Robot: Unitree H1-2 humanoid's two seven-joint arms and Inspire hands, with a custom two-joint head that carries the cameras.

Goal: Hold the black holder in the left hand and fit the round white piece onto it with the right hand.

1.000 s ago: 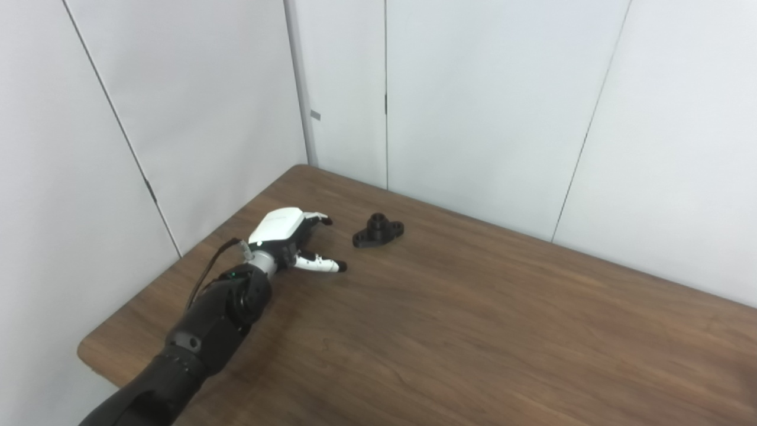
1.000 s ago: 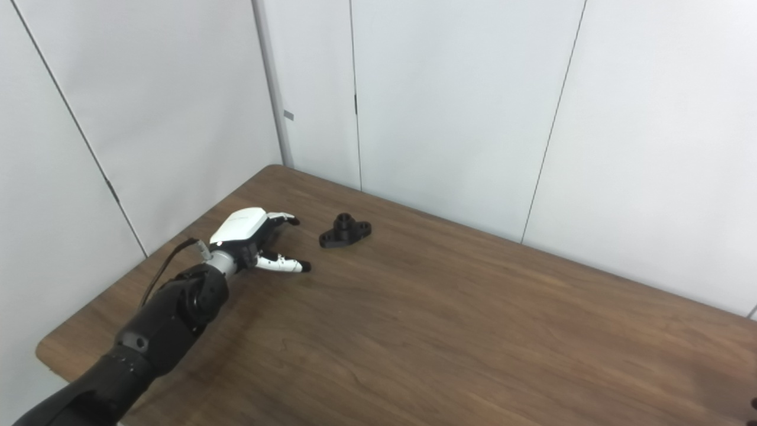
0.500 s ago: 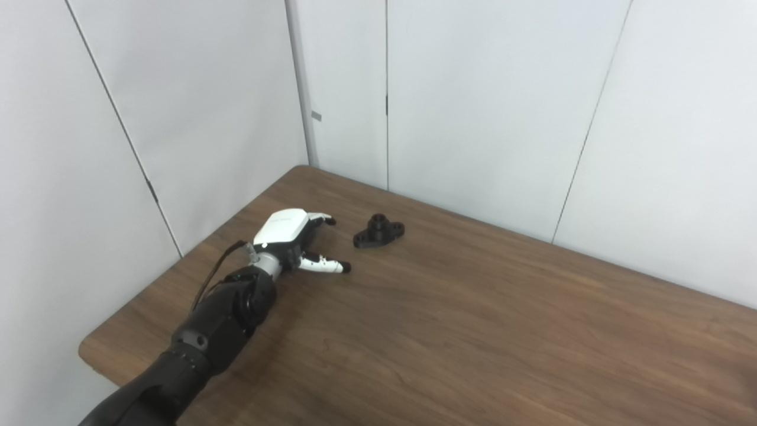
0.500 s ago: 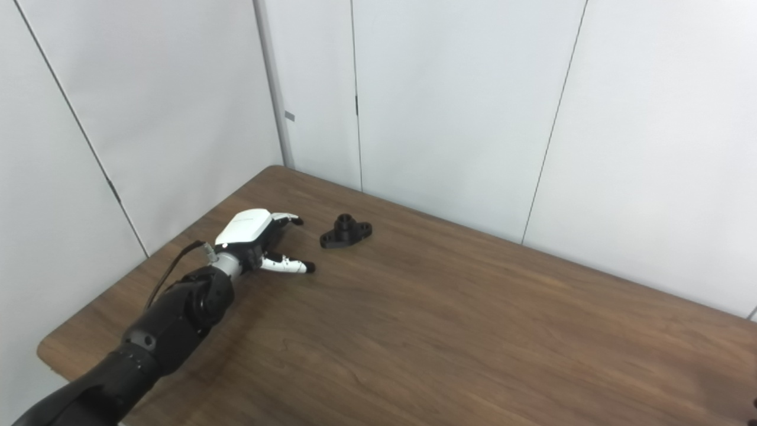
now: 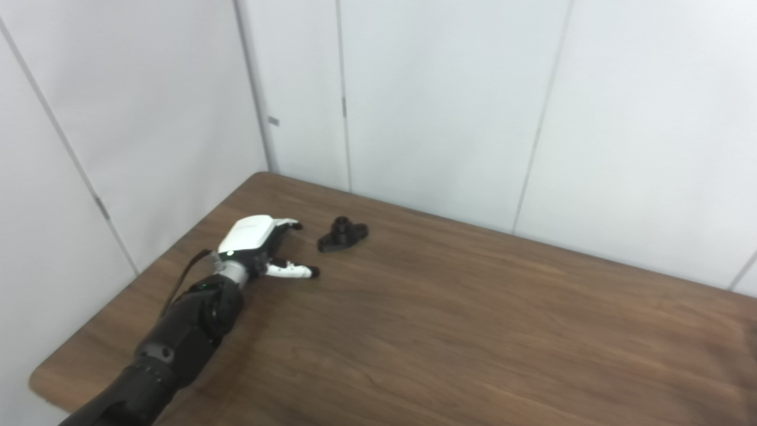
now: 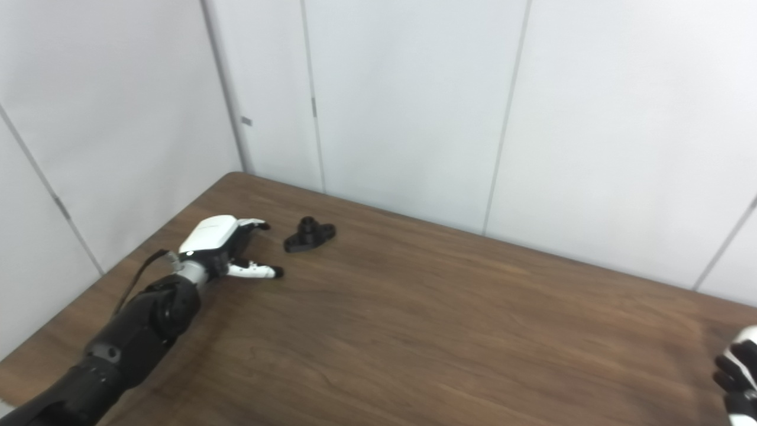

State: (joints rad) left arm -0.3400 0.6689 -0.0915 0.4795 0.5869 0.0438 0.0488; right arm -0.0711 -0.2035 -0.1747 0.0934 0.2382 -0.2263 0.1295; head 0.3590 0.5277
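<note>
Left hand (image 5: 255, 244) hovers, fingers (image 5: 291, 271) spread, just beside the black holder (image 5: 342, 234); a clumsy reach could knock it away

Counted: one black holder (image 5: 342, 234), one wooden table (image 5: 449, 331), two robot hands, left hand (image 5: 255, 244) and right hand (image 6: 739, 370).

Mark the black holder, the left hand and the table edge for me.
black holder (image 5: 342, 234), left eye view, on its raised round centre.
left hand (image 5: 253, 241), left eye view, on the white back of the hand.
table (image 6: 414, 220), right eye view, on the far edge by the wall.
</note>
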